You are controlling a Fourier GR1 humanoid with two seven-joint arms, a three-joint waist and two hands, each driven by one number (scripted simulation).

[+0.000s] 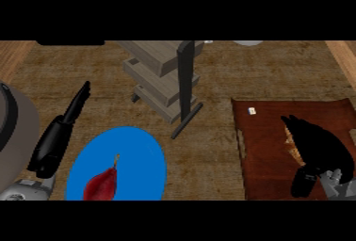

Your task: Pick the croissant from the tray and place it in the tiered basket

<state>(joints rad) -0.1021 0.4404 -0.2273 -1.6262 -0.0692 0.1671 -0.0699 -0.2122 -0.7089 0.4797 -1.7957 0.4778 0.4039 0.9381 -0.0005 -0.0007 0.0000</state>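
The dark red-brown tray lies on the counter at the right. My right hand hovers over its middle, fingers stretched toward the far side, open. It hides most of the croissant; only a tan sliver shows at the hand's left edge. Whether the hand touches the croissant I cannot tell. The tiered basket, wooden shelves on a black post, stands at the top centre, left of the tray. My left hand rests open at the left, fingers straight and pointing away.
A blue plate with a red pepper-like item lies at the lower centre-left. A large grey round vessel fills the left edge. A small white object sits on the tray's far corner.
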